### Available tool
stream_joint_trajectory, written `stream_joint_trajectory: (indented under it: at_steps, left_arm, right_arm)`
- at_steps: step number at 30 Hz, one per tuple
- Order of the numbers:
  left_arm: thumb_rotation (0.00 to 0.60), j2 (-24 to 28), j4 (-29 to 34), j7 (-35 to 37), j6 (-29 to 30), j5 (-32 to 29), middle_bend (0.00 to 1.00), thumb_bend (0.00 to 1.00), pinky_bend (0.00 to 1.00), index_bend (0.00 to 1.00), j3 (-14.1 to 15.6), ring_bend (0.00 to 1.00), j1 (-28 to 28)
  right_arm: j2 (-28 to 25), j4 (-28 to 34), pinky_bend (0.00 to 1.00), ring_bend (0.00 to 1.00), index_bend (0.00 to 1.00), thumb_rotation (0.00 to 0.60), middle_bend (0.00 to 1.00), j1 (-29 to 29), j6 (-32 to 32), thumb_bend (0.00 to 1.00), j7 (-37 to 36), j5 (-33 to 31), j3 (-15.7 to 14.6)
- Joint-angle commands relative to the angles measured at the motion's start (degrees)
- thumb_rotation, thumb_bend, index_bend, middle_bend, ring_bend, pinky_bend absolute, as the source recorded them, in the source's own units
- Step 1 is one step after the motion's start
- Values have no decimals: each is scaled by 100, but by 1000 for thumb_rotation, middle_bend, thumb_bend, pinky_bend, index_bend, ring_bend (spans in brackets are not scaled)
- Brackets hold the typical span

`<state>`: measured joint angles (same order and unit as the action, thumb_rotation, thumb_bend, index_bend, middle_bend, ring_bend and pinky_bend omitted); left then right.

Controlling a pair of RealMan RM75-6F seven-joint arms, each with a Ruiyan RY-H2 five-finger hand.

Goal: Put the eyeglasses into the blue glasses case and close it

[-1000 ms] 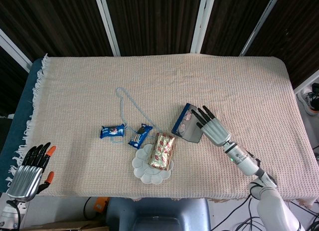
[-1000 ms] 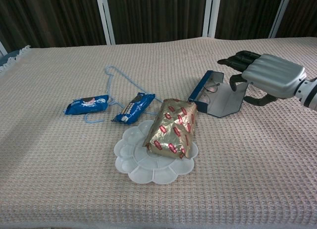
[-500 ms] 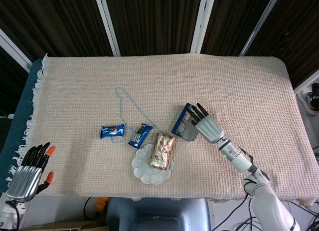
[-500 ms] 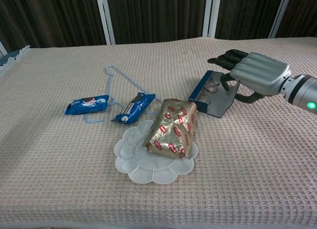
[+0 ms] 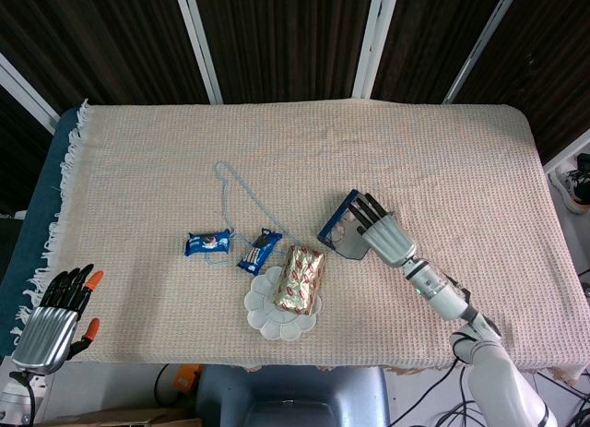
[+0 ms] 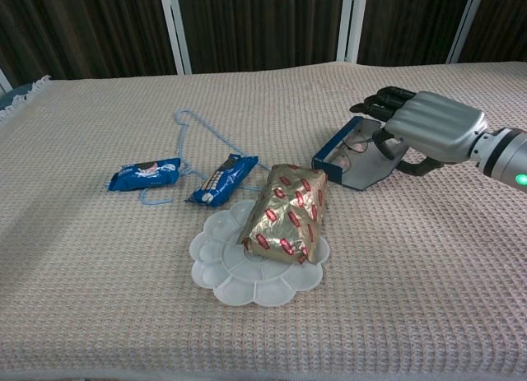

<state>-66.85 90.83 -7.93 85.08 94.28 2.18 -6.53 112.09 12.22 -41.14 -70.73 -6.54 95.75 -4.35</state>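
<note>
Blue glasses case: lies right of centre on the cloth-covered counter, lid partly raised, its open side facing the left of the frame.
Eyeglasses: visible inside the case in the chest view, so the placing step appears done and only the closing remains.
Right hand: reaches in from the right edge, fingers extended over the upper edge of the lid and thumb behind it. It seems to press the lid downward rather than clasp it, a posture suited to folding the lid shut; actual contact cannot be confirmed.
Left hand: lower left corner of the head view, off the counter, fingers loosely spread and holding nothing.
Gold snack packet: rests on a white scalloped dish, just beside the case and near the lid's path.
Two blue wrappers and a pale blue cord: left of centre, well apart from the case.
</note>
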Motion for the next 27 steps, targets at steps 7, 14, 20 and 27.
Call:
stream_joint_trajectory:
  at_steps: [7, 14, 20, 27]
  left_arm:
    - [600, 26, -5, 73, -12, 30, 0, 415, 94, 0, 17, 0, -11]
    - [600, 68, -5, 163, 2, 91, 0, 415, 94, 0, 51, 0, -10]
    - [600, 81, -8, 203, 29, 107, 0, 415, 94, 0, 54, 0, 0]
    - [600, 83, -5, 207, 28, 110, 0, 414, 94, 0, 57, 0, 3]
  right_arm:
    - [-217, 177, 0, 0, 777, 600, 159, 253, -404, 661, -16, 134, -148]
    - [-540, 596, 0, 0, 777, 600, 159, 677, -846, 662, 16, 273, -328]
    - [-933, 1137, 0, 0, 777, 600, 159, 1031, -1297, 662, 49, 441, -510]
    - [-1390, 1861, 0, 0, 777, 600, 159, 1216, -1617, 661, 192, 623, -630]
